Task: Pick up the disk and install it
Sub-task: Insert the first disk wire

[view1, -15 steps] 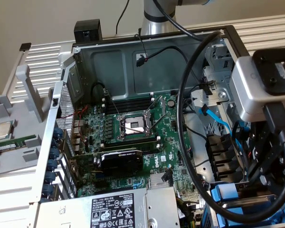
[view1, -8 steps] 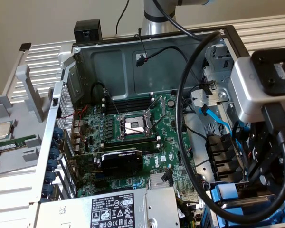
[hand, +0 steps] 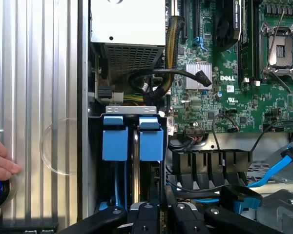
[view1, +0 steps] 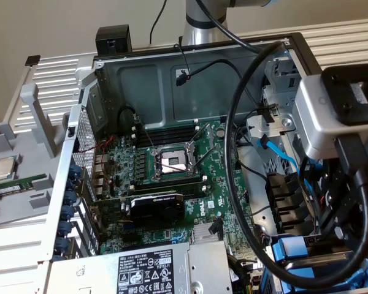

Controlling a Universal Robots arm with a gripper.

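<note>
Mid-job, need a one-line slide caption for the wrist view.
Gripper over two blue drive carriers in the bay, Dell motherboard alongside, a person's hand on the ribbed metal panel.

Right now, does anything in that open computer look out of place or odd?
Yes. The processor socket in the middle of the motherboard sits empty with its levers raised, while a square silver chip lies outside the case on the grey rack at the exterior view's left.

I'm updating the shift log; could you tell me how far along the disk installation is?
Done: two blue-framed drives stand side by side in the drive bay. In hand: the gripper, shut, hangs right over them; whether it grips one is unclear. Left: confirming full seating, which cannot be judged here.
</note>
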